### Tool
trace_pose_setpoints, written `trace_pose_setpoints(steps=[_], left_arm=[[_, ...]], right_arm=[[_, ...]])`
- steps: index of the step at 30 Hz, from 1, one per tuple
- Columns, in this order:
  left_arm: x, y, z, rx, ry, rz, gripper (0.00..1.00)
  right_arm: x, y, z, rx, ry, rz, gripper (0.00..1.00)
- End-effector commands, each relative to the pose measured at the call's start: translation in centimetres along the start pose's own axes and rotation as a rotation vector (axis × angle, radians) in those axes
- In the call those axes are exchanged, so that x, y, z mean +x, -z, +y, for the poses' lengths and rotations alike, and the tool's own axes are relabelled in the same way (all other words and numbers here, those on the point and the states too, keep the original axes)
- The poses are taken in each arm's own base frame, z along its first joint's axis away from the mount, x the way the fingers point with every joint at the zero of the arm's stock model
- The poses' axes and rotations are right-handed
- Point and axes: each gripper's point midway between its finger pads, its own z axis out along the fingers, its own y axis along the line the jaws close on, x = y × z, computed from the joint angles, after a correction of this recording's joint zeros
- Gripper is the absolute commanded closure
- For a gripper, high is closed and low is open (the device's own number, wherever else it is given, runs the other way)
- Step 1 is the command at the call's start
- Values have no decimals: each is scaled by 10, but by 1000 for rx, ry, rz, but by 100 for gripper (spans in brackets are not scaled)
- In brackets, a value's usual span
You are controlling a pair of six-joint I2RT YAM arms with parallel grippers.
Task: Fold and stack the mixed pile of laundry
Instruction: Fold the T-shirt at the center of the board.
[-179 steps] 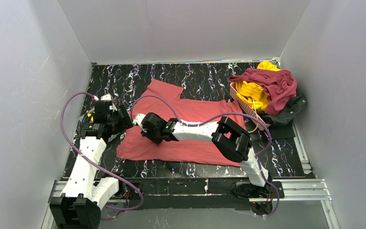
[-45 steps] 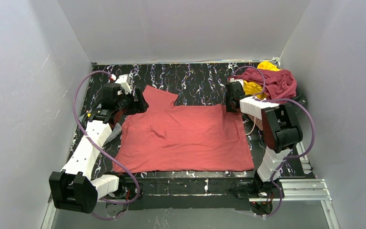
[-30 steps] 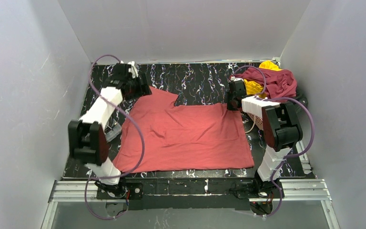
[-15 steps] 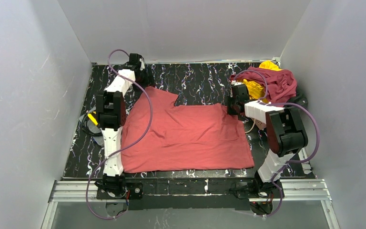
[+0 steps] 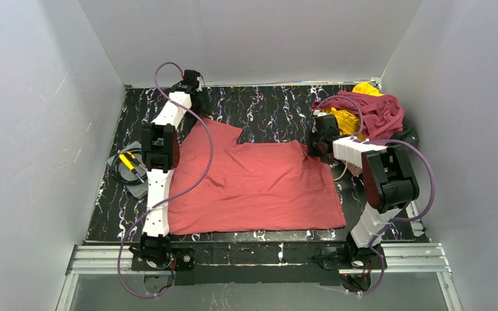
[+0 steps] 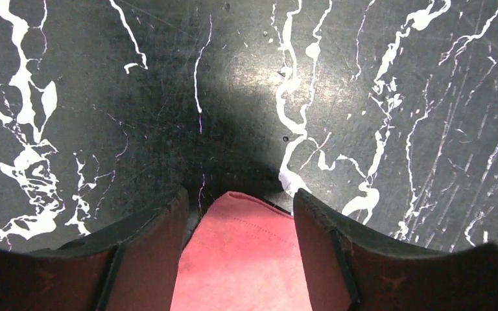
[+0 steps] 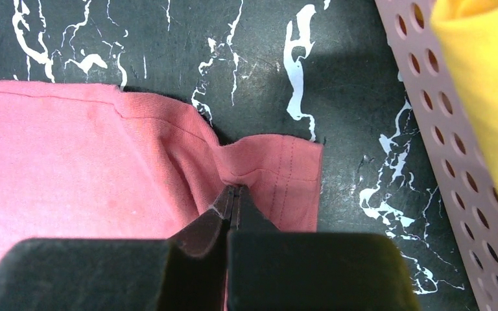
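Salmon-red cloth shirt (image 5: 253, 184) is spread flat mid-table on the black, white-veined marble-pattern table (image 5: 266, 107). Near hem runs along the near edge and one sleeve points to the far left. A few shallow wrinkles left of centre.

Left gripper (image 6: 240, 197): arm stretched out to the far-left part of the table, down at the sleeve tip. Jaws spread. The sleeve tip sits between the two fingers (image 6: 149, 246), with bare table showing on either side of it at the fingertips. Wrist view shows no pinch.

Right gripper (image 7: 233, 189): at the shirt's far-right corner. Jaws pressed together, pinching a fold of the shirt just inside the stitched hem. Cloth puckers in toward the tips, and the corner beyond them lies flat on the table.

Rest of the mixed laundry pile is in the far-right corner of the table:
- dark maroon garment (image 5: 369, 110) draped on top
- bright yellow garment (image 5: 345, 123) under it, inside the pale pink perforated plastic basket (image 7: 428, 84)
- charcoal-black garment (image 5: 403, 139) bunched against the basket's right side

The basket wall is just beside the right gripper. It's apart from the shirt corner, with a strip of bare table between them.

A purple cable (image 5: 202, 155) loops off the left arm over the shirt's left edge.
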Motion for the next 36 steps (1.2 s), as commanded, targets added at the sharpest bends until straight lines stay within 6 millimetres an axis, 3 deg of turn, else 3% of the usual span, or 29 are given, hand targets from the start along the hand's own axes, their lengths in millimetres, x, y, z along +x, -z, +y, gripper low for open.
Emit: trace_pose_setpoints(steps=[1, 4, 10, 16, 19, 24, 27, 28, 31, 36], left_arm=[[29, -1, 5, -79, -97, 84, 43], [33, 2, -3, -82, -154, 88, 49], [42, 4, 0, -116, -157, 127, 56], [51, 3, 0, -113, -171, 168, 89], [37, 19, -5, -89, -167, 116, 100], [-9, 68, -28, 18, -149, -65, 100], [-32, 108, -38, 77, -132, -161, 100], [-36, 117, -40, 89, -130, -178, 100], [-39, 134, -41, 113, -123, -195, 100], [-39, 143, -46, 151, -103, -199, 100]], right_arm=[[13, 1, 4, -26, -9, 43, 99], [13, 2, 4, -24, -12, 43, 99], [9, 4, 4, -22, -15, 32, 99], [6, 8, 5, -24, -18, 19, 99], [2, 10, 6, -31, -23, 6, 99], [-11, 20, 10, -44, -27, -44, 99], [-18, 31, 2, 3, -27, -73, 99], [-20, 34, -2, 28, -30, -82, 94], [-27, 41, -13, 97, -32, -114, 65], [-37, 32, -27, 185, -30, -109, 57]])
